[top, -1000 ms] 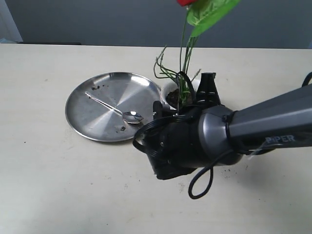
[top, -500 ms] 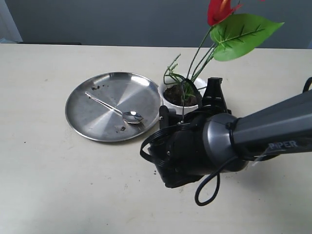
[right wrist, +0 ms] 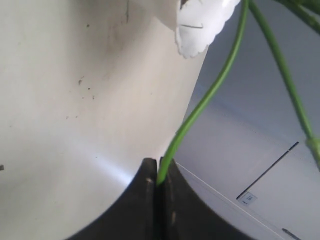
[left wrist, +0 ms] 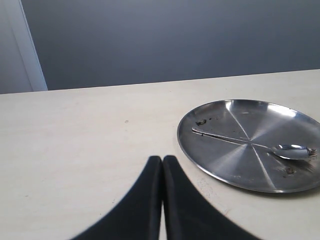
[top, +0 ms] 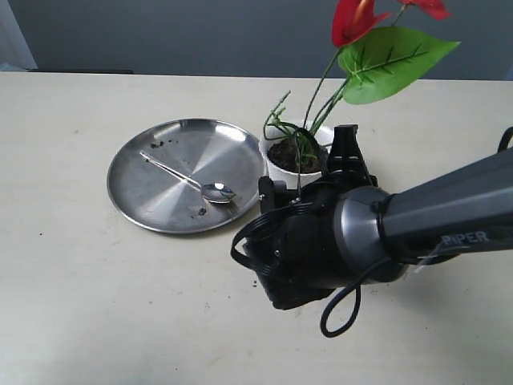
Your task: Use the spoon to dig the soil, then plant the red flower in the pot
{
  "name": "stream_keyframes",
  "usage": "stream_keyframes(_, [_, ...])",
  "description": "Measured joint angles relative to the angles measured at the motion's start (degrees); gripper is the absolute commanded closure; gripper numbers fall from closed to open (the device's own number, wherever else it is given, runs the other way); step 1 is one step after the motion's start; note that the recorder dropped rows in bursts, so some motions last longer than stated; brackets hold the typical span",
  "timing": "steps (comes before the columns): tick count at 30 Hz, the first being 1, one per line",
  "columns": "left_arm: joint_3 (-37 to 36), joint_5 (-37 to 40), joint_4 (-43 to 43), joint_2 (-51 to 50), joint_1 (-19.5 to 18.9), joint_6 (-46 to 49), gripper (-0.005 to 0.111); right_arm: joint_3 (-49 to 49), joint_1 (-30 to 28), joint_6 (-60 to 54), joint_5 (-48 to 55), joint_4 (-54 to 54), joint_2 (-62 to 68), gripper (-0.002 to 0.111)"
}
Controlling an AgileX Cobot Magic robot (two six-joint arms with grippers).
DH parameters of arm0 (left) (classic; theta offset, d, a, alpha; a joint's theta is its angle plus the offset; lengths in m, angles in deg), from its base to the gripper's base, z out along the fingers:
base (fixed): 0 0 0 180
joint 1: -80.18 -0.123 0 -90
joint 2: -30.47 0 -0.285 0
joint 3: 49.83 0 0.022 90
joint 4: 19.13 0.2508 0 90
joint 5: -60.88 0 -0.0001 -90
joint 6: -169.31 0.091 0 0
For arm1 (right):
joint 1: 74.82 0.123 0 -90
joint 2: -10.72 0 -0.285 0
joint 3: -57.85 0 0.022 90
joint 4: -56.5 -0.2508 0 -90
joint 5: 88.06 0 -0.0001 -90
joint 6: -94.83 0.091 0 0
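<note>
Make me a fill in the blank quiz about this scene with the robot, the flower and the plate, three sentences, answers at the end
1. The spoon lies on the steel ____.
2. The right gripper is shut on a green ____ of the red flower.
3. The left gripper is shut and holds ____.

Missing words: plate; stem; nothing

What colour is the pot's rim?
White, with a scalloped edge; the pot shows it best in the right wrist view.
</note>
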Motion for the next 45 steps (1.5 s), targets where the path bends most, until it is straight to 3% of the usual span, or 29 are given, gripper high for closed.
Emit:
stream_keyframes(23, [0.0,0.0,0.0,0.0,0.0,0.0,0.106,0.0,-0.32,1.06,-0.1,6.99,0.0,0.109])
stream_keyframes(45, [0.0,0.0,0.0,0.0,0.0,0.0,0.106,0.0,-2.15,4.23,-2.43,3.14,0.0,0.109])
